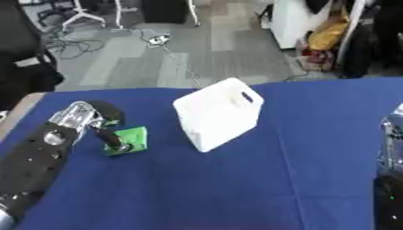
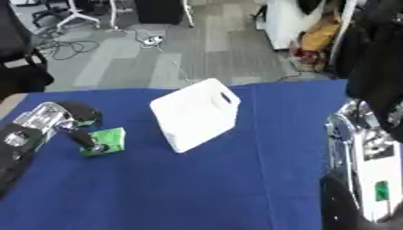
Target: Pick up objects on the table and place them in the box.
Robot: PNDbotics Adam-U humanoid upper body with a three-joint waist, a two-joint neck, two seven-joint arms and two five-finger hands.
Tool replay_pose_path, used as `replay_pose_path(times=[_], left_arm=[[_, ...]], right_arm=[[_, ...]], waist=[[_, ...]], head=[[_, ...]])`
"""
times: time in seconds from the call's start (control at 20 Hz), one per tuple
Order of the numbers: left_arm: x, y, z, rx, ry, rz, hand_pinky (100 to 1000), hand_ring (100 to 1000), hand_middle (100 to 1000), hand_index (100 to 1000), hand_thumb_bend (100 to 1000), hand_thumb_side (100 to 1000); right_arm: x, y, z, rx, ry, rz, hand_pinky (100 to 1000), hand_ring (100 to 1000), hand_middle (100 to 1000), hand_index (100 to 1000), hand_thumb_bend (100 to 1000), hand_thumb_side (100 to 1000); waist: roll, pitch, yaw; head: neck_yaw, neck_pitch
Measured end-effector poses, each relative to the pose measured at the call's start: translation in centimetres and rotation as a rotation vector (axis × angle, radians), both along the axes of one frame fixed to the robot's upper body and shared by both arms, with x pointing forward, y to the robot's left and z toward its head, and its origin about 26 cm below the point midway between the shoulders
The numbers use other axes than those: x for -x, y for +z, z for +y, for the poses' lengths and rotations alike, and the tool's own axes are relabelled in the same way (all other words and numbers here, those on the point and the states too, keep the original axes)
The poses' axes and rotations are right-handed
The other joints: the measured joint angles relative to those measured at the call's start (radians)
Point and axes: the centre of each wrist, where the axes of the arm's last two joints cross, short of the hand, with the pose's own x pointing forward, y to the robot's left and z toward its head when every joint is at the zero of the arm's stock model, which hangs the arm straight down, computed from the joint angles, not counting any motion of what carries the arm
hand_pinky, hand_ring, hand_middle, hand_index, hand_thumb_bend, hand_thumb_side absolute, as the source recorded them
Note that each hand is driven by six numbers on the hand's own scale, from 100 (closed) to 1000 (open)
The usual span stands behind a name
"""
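Observation:
A small flat green object (image 1: 131, 139) lies on the blue table (image 1: 275, 179) at the left. My left hand (image 1: 87, 120) reaches in from the lower left and sits right at it. A dark finger (image 1: 115, 143) lies across the green object's near edge, and the other fingers (image 1: 109, 113) curl just behind it. The white box (image 1: 219, 113) with a slot handle stands tilted in the middle of the table, to the right of the green object. My right arm shows as silver and black parts (image 2: 364, 148) at the right edge; its hand is not clear.
The table's far edge runs behind the box, with grey floor, cables and chair legs beyond it. Open blue cloth stretches in front of the box and between it and the right arm.

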Motion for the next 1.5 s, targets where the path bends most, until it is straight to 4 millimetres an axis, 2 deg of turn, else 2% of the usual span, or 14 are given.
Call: replay_pose_path(times=[0.3,0.55,0.7,0.9,1.15,1.3,1.35,1.4,1.5], left_arm=[[0.0,-0.2,0.0,0.071,-0.003,0.052,822,874,945,894,326,947],[-0.1,0.2,-0.6,0.107,-0.016,0.081,819,866,936,892,343,932],[-0.1,0.3,-1.0,0.102,-0.021,0.095,863,900,964,903,399,902],[-0.1,0.3,-1.3,0.062,-0.036,0.127,873,919,977,913,423,875],[-0.1,0.2,-1.4,0.012,-0.062,0.157,877,922,985,926,414,851],[0.0,0.1,-1.3,-0.002,-0.073,0.169,872,914,981,926,392,800],[0.0,0.1,-1.3,-0.007,-0.075,0.171,875,918,984,926,395,812],[0.0,0.0,-1.2,-0.011,-0.077,0.173,856,889,957,915,380,759],[0.0,0.0,-1.2,-0.017,-0.081,0.173,810,834,908,897,353,723]], right_arm=[[0.0,0.0,0.1,-0.006,0.003,0.002,239,336,439,702,160,1000],[0.0,0.0,0.1,-0.007,0.003,0.003,239,335,437,699,159,1000],[0.0,0.0,0.1,-0.007,0.003,0.004,238,335,433,694,158,1000],[0.0,0.0,0.1,-0.010,0.003,0.005,238,335,431,691,157,1000],[0.0,0.0,0.1,-0.012,0.003,0.005,238,334,430,690,157,1000],[0.0,0.0,0.1,-0.012,0.003,0.004,238,334,431,691,156,1000],[0.0,0.0,0.1,-0.012,0.002,0.004,238,334,431,691,156,1000],[0.0,0.0,0.1,-0.012,0.002,0.004,238,334,431,690,156,1000],[0.0,0.0,0.1,-0.011,0.001,0.004,238,334,430,690,155,1000]], waist=[[0.000,0.000,0.000],[0.000,0.000,0.000],[0.000,0.000,0.000],[0.001,0.000,-0.001],[0.001,0.000,-0.001],[0.001,0.000,-0.001],[0.001,0.000,0.000],[0.001,0.000,0.000],[0.001,0.000,0.000]], head=[[0.000,0.001],[0.002,0.005],[0.006,0.008],[0.009,0.008],[0.009,0.008],[0.009,0.008],[0.009,0.008],[0.009,0.008],[0.009,0.008]])
